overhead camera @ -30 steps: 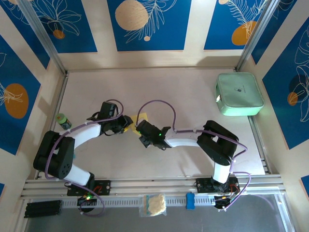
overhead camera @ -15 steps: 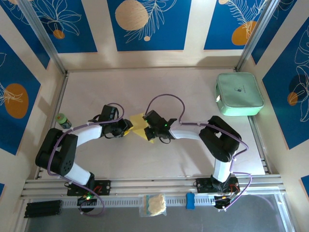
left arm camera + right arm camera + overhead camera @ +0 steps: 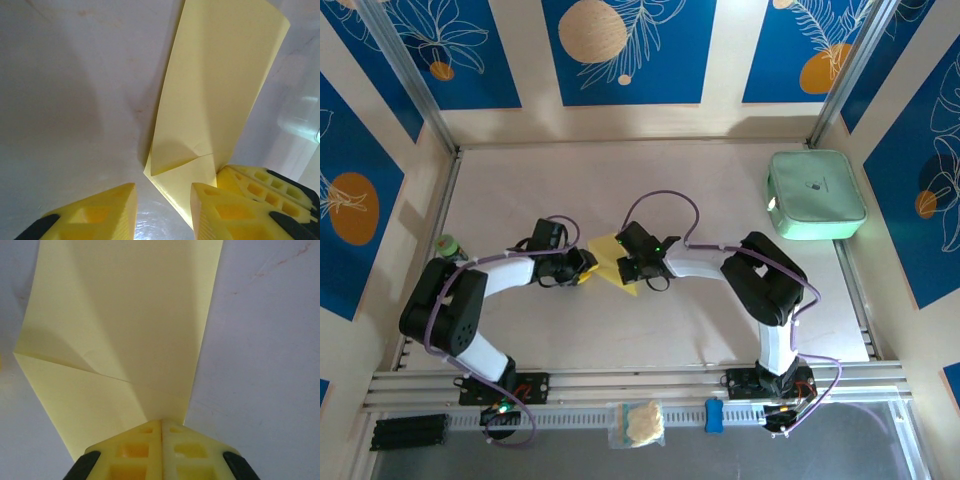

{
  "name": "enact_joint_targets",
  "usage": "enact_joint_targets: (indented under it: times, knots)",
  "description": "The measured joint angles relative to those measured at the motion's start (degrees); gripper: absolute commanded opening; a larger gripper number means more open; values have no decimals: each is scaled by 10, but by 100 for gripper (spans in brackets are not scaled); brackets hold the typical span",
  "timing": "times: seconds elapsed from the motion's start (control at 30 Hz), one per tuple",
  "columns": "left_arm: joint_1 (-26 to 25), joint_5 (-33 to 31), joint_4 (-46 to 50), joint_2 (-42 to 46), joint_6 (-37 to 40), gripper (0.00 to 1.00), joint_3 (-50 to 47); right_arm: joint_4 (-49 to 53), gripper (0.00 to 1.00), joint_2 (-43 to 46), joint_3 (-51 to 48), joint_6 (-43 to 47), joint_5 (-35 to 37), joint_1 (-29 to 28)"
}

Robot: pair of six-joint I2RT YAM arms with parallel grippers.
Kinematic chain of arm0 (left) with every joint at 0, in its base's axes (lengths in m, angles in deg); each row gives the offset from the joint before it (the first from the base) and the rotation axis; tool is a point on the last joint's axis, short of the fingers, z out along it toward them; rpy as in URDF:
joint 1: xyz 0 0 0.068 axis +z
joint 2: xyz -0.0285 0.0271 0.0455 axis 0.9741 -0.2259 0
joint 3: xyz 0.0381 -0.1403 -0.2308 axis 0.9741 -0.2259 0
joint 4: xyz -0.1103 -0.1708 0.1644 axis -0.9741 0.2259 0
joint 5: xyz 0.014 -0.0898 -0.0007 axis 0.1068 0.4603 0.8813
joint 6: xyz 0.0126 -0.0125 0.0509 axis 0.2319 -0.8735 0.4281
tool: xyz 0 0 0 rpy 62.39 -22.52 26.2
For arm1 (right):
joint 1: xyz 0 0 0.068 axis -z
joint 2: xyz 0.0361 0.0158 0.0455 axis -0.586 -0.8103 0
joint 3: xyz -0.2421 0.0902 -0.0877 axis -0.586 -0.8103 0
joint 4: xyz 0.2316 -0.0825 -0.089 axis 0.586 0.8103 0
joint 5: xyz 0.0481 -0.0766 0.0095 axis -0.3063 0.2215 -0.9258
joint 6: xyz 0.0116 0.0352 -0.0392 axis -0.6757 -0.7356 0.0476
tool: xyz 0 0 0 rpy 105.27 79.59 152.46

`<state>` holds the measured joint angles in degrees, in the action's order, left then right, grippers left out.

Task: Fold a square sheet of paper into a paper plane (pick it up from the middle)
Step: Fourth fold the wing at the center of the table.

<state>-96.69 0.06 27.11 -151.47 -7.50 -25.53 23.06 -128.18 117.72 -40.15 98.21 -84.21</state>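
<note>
From above, the yellow sheet (image 3: 607, 252) lies near the middle of the table (image 3: 520, 190), caught between the two claws. The left claw (image 3: 584, 267) is at its left side and the right claw (image 3: 630, 268) at its right. Both arms are about equally near.

In the left wrist view, the sheet stretches away from the claw as a long strip, its long axis running up and slightly right. A small folded corner marks its near end. That corner sits in the gap, close against the right-hand finger (image 3: 225, 210). The jaws stand spread and are not closed on it.

In the right wrist view, the fingers (image 3: 135, 450) are pressed together. The sheet's near tip runs into them, so it looks pinched there. The sheet reaches straight ahead, with a slanting crease across its left part. The next fold, I judge, depends on the left claw closing on that near corner.
</note>
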Motion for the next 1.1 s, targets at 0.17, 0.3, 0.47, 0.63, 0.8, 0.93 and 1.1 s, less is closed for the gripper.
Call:
enact_joint_targets:
  times: [0.17, 0.3, 0.47, 0.63, 0.8, 0.93, 1.1]
  knots:
    - [0, 4, -1, -12, 1, 32, 0, 3, 5, -1, 2, -8, 0, 0]
    - [0, 9, -1, -16, 1, 30, 2, 3, 5, -1, 2, -9, 0, 0]
    - [0, 19, -20, -27, 1, 26, 7, 3, 5, -1, 2, -9, 0, 0]
    - [0, 25, -28, -28, 1, 26, 9, 3, 5, -1, 2, -9, 0, 0]
    - [-2, 33, -42, -34, 1, 26, 10, 3, 5, -1, 2, -9, 0, 0]
    - [-2, 38, -53, -35, 1, 25, 10, 3, 4, -1, 2, -9, 0, 0]
    - [-2, 46, -61, -38, 2, 24, 11, 3, 5, -1, 2, -9, 0, 1]
